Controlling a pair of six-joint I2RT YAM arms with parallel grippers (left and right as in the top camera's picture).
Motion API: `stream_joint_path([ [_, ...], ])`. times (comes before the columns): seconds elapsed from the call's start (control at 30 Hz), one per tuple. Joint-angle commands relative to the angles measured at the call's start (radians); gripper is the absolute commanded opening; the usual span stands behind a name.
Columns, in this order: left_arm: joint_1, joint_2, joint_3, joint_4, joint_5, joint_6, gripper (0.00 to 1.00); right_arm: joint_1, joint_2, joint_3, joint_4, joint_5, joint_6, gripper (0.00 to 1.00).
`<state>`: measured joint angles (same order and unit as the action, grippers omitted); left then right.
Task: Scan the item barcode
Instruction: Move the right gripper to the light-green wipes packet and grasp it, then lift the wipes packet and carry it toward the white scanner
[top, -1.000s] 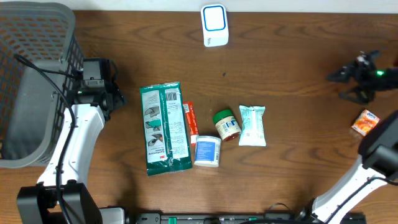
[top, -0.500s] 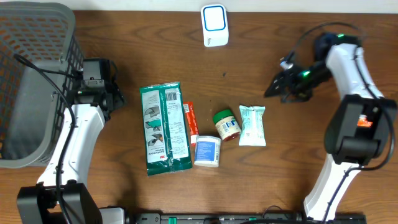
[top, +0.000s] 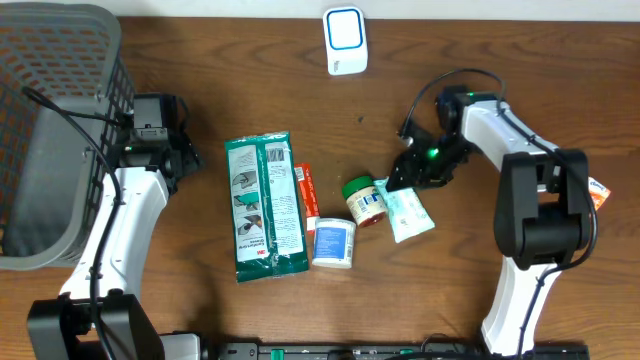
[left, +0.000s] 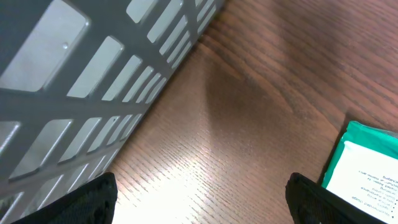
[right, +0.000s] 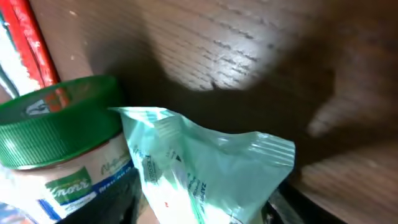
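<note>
Five items lie clustered at the middle of your table (top: 500, 60). Only one brand reads clearly: "Knorr", seen in the right wrist view on the cream label of the jar (right: 59, 143). Its green lid is on, so you cannot see what it holds.

Left of the jar are a red tube (top: 305, 190) and, nearer you, a white tub (top: 333, 243) with a blue label. Furthest left is a large green packet (top: 265, 205) with white panels of print too small to read from overhead. The left wrist view catches one corner of it, and the fine text there is also illegible.

The mint-green pouch (right: 199, 168), your item to scan, lies tilted just right of the jar, and its small print cannot be made out. Your right gripper (top: 398, 178) is down at the pouch's far end, with its dark fingers (right: 115, 208) on either side of the crimped edge. Whether they are pressing it cannot be told.

The white scanner unit (top: 345, 40), with a blue-ringed face, sits at the far edge, well apart from the pouch. Your left gripper (left: 202, 202) hangs with its jaws spread wide over bare wood, beside the slatted wall of the grey basket (left: 93, 93) at far left. A small orange packet (top: 598, 190) peeks out at the right, beside the right arm.
</note>
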<state>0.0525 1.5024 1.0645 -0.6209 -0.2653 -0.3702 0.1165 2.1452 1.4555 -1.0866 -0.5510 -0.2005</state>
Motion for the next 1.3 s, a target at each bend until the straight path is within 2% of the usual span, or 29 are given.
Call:
stream_joint_path([
  [0.0, 0.003, 0.007, -0.014, 0.0, -0.013, -0.006, 0.86, 0.016, 0.009, -0.047, 0.003, 0.107, 0.006, 0.45],
  [0.13, 0.003, 0.007, -0.014, 0.0, -0.013, -0.006, 0.86, -0.003, 0.009, -0.047, 0.005, 0.109, 0.026, 0.25],
  [0.3, 0.003, 0.007, -0.014, 0.0, -0.013, -0.006, 0.86, -0.09, 0.009, -0.043, -0.003, 0.109, 0.032, 0.13],
  [0.5, 0.003, 0.007, -0.014, 0.0, -0.013, -0.006, 0.86, -0.248, 0.009, -0.043, -0.04, 0.109, 0.056, 0.11],
  [0.63, 0.003, 0.007, -0.014, 0.0, -0.013, -0.006, 0.86, -0.348, 0.009, -0.043, -0.051, 0.06, 0.126, 0.21],
  [0.73, 0.003, 0.007, -0.014, 0.0, -0.013, -0.006, 0.86, -0.411, 0.009, -0.043, -0.049, -0.093, 0.14, 0.38],
  [0.77, 0.003, 0.007, -0.014, 0.0, -0.013, -0.006, 0.86, -0.426, 0.009, -0.043, -0.05, -0.136, 0.14, 0.47],
  [0.8, 0.003, 0.007, -0.014, 0.0, -0.013, -0.006, 0.86, -0.448, 0.009, -0.043, -0.05, -0.185, 0.14, 0.6],
  [0.87, 0.003, 0.007, -0.014, 0.0, -0.013, -0.006, 0.86, -0.472, 0.009, -0.043, -0.055, -0.186, 0.14, 0.71],
  [1.07, 0.003, 0.007, -0.014, 0.0, -0.013, -0.006, 0.86, -0.481, 0.009, -0.048, -0.105, -0.079, 0.139, 0.73],
  [1.27, 0.003, 0.007, -0.014, 0.0, -0.013, -0.006, 0.86, -0.414, 0.009, -0.083, -0.052, -0.08, 0.14, 0.73],
])
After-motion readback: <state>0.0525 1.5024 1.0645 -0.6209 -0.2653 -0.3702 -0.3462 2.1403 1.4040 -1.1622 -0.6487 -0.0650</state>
